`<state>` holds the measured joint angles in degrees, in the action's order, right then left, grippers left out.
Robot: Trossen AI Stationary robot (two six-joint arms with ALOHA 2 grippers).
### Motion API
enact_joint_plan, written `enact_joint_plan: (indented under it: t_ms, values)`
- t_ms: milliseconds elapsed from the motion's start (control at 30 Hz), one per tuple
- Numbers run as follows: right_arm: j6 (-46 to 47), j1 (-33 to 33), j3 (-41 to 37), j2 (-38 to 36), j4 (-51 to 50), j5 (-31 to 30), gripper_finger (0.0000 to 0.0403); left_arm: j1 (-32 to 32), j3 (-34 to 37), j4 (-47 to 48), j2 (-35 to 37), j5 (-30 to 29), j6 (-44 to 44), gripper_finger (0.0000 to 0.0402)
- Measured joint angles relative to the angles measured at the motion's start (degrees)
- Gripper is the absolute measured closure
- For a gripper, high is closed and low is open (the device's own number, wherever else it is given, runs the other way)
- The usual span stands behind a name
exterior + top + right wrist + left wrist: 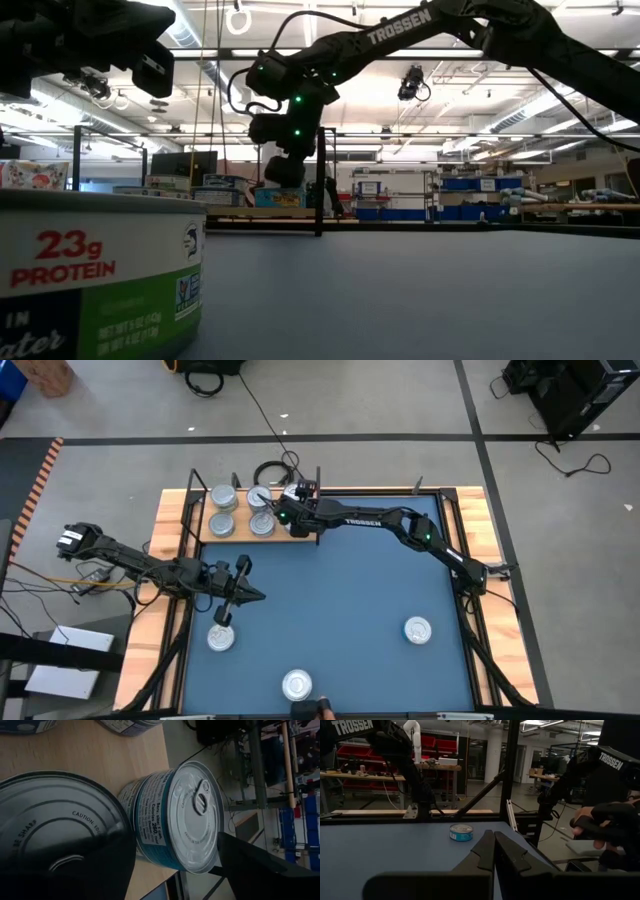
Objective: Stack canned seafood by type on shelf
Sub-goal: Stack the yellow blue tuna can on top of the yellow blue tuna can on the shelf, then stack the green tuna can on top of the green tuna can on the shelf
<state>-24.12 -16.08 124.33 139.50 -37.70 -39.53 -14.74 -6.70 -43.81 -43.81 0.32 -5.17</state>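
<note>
The shelf (240, 538) is a light-brown board at the blue mat's far left, with several silver tins (222, 525) standing on it. My right gripper (288, 512) reaches over the shelf's right end. In the right wrist view it is open (177, 865), and a teal-labelled tin (192, 815) stands on the board's edge between its fingers. Three more tins rest on the mat (221, 638) (297, 685) (417, 630). My left gripper (248, 596) hangs shut above the mat's left part, fingers (495, 851) pointing right. My right gripper has one finger (250, 865) beside the teal-labelled tin's lid rim (219, 827) and the other (100, 865) in front of a nearer tin (55, 820). I cannot tell whether either finger touches a tin.
Black metal uprights (192, 495) stand at the shelf's corners. Wooden table borders (150, 610) flank the mat, with black frame posts (510, 770) along the table's edges. A bare hand (600, 825) shows beyond the table in the left wrist view. The nearest tin (100, 270) fills the low view's left.
</note>
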Motion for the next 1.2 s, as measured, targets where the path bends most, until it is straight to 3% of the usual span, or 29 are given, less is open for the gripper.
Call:
enact_joint_plan:
  t_ms: [367,600,733,967,1200]
  values:
    - [0.20,1.12,5.51,0.02,-1.52,0.42,0.0130,-0.01,0.00,-0.05,0.00,-0.01,0.00,0.0390]
    - [4.28,2.48,8.14,0.02,-1.35,5.90,0.0148,0.00,0.00,-0.29,0.00,-0.02,0.24,0.0390]
    - [7.31,2.48,8.66,0.02,-1.33,9.96,0.0201,0.00,-0.02,-1.56,0.02,-0.02,0.26,0.0390]
    - [12.58,2.48,8.66,0.02,2.95,22.53,0.0376,0.00,-0.02,-1.40,0.00,-0.04,0.30,0.0390]
    - [13.15,2.91,8.66,0.02,12.72,28.60,0.0398,0.00,-0.02,-1.78,0.00,-0.04,2.22,0.0390]
